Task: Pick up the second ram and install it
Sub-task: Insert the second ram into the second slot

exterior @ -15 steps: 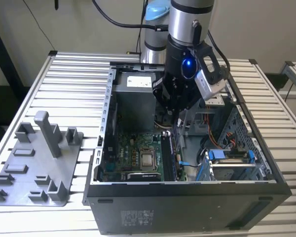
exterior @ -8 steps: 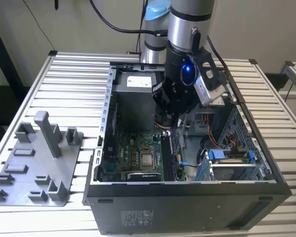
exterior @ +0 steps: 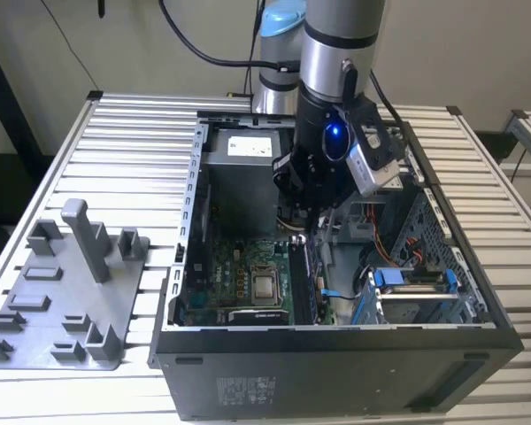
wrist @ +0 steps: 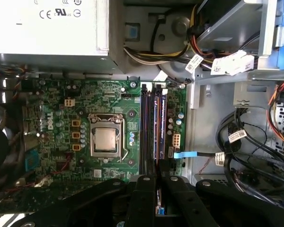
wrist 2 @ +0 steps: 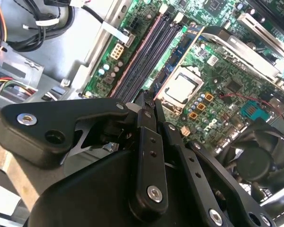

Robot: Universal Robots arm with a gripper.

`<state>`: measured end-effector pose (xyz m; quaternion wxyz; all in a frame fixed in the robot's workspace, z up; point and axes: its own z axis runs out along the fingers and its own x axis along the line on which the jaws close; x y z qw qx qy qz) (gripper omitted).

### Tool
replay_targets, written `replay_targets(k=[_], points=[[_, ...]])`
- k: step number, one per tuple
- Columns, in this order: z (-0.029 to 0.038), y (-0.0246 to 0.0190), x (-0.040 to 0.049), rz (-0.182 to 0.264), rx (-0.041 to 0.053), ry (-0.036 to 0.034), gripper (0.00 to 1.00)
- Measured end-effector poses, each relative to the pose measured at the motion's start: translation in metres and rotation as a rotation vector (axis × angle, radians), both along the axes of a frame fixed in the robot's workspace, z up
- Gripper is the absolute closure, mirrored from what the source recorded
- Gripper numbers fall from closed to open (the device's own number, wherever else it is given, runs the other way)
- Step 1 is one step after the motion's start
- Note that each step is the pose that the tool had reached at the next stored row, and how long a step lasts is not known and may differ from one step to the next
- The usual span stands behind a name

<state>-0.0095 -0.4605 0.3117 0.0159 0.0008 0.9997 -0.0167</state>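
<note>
As tool [wrist: 158, 178] clamps, second ram [wrist: 157, 132] beneath

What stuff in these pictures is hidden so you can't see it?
First wrist view: the near ends of the long black memory slots are covered by the black end effector.
Both wrist views: whether it holds the thin dark second ram stick; its black links block that.
Exterior view: the black computer case, by its front wall, hides part of the green motherboard.
Exterior view: the grey plastic holder tray runs off the view's left edge.
</note>
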Motion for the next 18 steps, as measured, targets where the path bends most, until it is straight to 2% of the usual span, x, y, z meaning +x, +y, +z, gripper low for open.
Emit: replay_targets(k=[5, 18], points=[[-0.0011, 0.0000, 0.0000, 0.000, 0.0009, -0.0003, 0.86], [-0.0135, -0.0006, 0.0000, 0.000, -0.0020, 0.0038, 0.86]])
